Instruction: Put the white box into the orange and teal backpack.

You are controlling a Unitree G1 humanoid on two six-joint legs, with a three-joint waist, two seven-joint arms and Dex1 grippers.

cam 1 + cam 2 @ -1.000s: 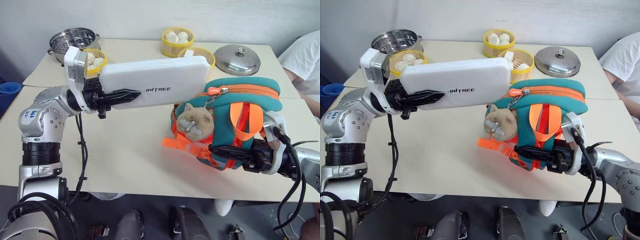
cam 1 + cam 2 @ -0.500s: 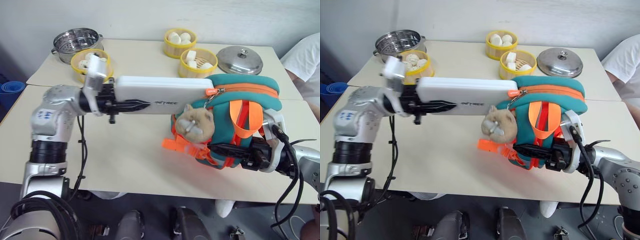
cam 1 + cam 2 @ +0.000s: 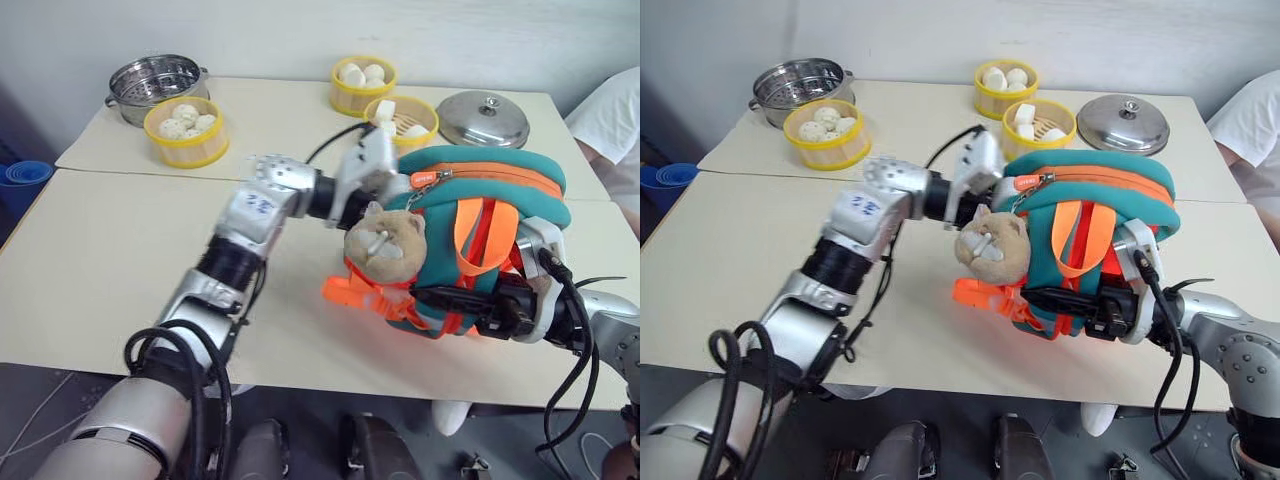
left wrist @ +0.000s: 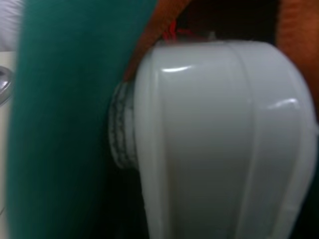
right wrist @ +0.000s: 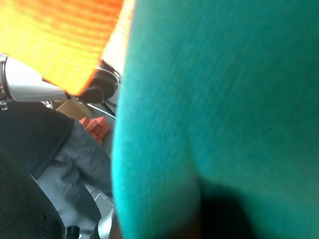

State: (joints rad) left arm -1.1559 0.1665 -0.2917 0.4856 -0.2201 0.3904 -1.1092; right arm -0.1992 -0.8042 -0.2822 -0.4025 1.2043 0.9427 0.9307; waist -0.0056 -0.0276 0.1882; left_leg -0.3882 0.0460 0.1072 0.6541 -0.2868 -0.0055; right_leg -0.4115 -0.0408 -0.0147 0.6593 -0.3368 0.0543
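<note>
Left wrist view | box point(image 4: 219, 144) lengthwise inside backpack point(image 3: 500, 200) mouth | left end effector grips box, right end effector point(image 3: 450, 298) clamps backpack

box point(image 4: 219, 139) in backpack point(image 3: 500, 200) | backpack above table point(image 3: 100, 240)

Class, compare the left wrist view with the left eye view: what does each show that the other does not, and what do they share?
Left wrist view alone: the white box seen close up, its rounded end pushed into the dark inside of the bag's opening.

Left eye view alone: three yellow steamer baskets, a metal pot, the plush charm, and the right gripper gripping the bag's lower edge.

Both: the table, a metal lid, the orange and teal backpack, teal fabric beside orange trim.
</note>
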